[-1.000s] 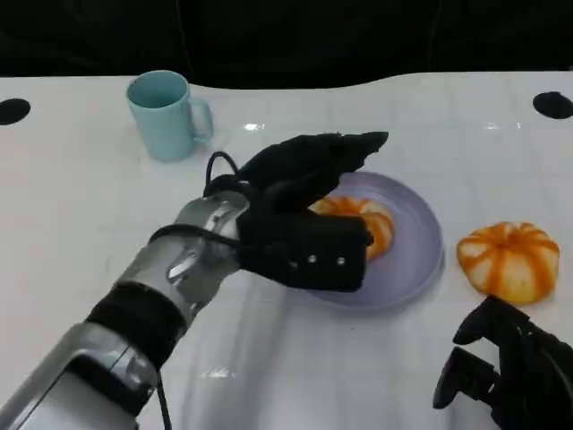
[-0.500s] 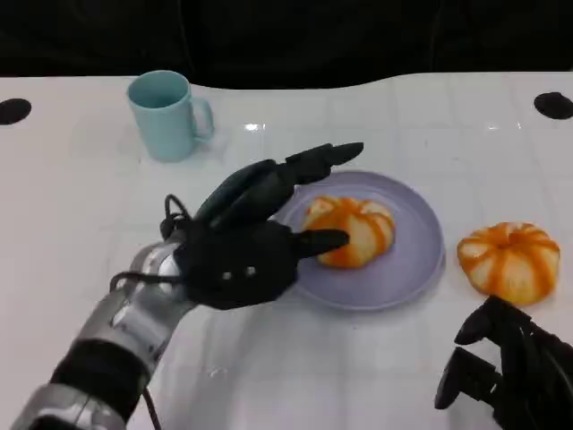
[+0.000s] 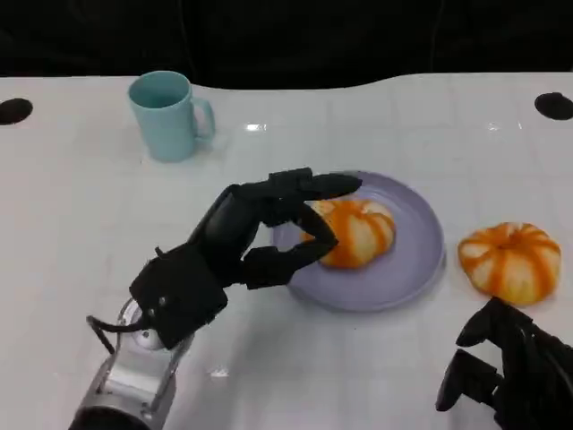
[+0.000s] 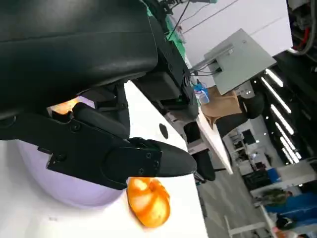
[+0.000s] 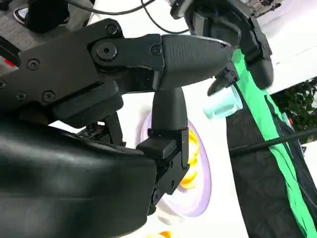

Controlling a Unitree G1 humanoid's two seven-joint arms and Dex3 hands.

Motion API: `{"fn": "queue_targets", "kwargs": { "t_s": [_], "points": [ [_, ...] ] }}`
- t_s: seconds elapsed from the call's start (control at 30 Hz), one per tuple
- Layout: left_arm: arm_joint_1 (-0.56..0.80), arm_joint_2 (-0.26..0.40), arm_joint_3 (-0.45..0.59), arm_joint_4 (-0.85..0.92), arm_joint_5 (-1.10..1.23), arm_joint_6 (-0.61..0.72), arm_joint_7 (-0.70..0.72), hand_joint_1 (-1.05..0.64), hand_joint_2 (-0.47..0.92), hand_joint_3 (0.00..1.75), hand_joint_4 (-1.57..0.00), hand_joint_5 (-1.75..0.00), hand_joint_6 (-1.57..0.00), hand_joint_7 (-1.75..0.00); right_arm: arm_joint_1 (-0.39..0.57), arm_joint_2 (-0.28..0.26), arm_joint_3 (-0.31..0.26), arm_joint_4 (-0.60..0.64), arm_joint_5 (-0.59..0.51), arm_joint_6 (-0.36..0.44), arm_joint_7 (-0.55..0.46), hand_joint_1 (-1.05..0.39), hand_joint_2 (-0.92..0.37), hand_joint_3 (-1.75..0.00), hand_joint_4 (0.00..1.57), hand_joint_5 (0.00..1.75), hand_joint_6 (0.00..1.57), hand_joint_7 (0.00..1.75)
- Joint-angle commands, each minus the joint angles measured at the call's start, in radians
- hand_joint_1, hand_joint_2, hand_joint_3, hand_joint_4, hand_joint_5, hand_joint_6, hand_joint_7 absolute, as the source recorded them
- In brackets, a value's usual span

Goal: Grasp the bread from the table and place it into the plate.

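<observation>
Head view looks down on a glossy white table (image 3: 81,224). Near its centre sits a round lavender plate (image 3: 416,260) with one orange-and-white striped, pumpkin-shaped bread roll (image 3: 358,231) resting inside it. A second bread roll of the same kind (image 3: 508,260) lies on the table just beside the plate's right rim, apart from it. A pale blue mug (image 3: 166,115) stands well apart at the far left.

The left robot hand (image 3: 246,242) hovers over the plate's left edge with its fingers (image 3: 309,185) spread and reaching toward the roll in the plate; it holds nothing, and whether a fingertip touches that roll cannot be told. The right robot hand (image 3: 506,372) rests low at the near right, fingers curled in loosely, empty, close to the roll on the table.

The left wrist view shows the black thumb (image 4: 124,161) over the plate's edge, with the second roll (image 4: 148,201) beyond.

Judging from this, one roll is already placed and the left hand's job is to clear away. It should lift and draw back without dragging fingers across the roll or nudging the plate, which could slide on the slick surface. The roll on the table lies nearer the right hand; a grasp there should come from above, fingers wide around its domed sides, squeezing gently because the bread looks soft.
</observation>
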Motion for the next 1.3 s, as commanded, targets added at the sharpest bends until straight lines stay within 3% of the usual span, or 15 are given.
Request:
{"fn": "queue_targets", "kwargs": {
  "t_s": [0.03,0.2,0.57,0.93,1.3],
  "points": [
    [0.065,-0.013,0.031,-0.081,-0.101,0.032,-0.070,-0.61,0.92,0.40,-0.54,-1.59,-0.67,-0.92,0.006,-0.014,-0.002,-0.016,0.000,-0.007,0.002,-0.51,-0.92,-0.45,0.64,1.75,0.46,1.68],
    [0.134,-0.032,0.056,-0.182,-0.236,0.152,-0.159,-0.66,0.92,0.38,-0.60,-1.71,-0.63,-1.29,0.009,-0.011,-0.001,-0.019,0.001,-0.009,0.003,-0.51,-0.92,-0.45,0.64,1.75,0.46,1.68],
    [0.254,-0.063,0.119,-0.373,-0.482,0.427,-0.294,-0.63,0.92,0.35,-0.72,-1.75,-0.61,-1.53,0.009,-0.010,-0.002,-0.021,0.003,-0.003,-0.002,-0.52,-0.92,-0.44,0.64,1.75,0.47,1.67],
    [0.356,-0.048,0.171,-0.463,-0.509,0.529,-0.315,-0.67,0.92,0.32,-0.77,-1.75,-0.57,-1.64,0.015,-0.014,-0.003,-0.037,0.011,0.012,0.000,-0.51,-0.92,-0.45,0.64,1.75,0.47,1.66],
    [0.442,-0.037,0.211,-0.508,-0.531,0.574,-0.336,-0.60,0.92,0.28,-0.74,-1.75,-0.52,-1.69,0.013,-0.019,-0.008,-0.047,0.018,0.027,0.000,-0.52,-0.92,-0.45,0.64,1.75,0.46,1.66]
  ]
}}
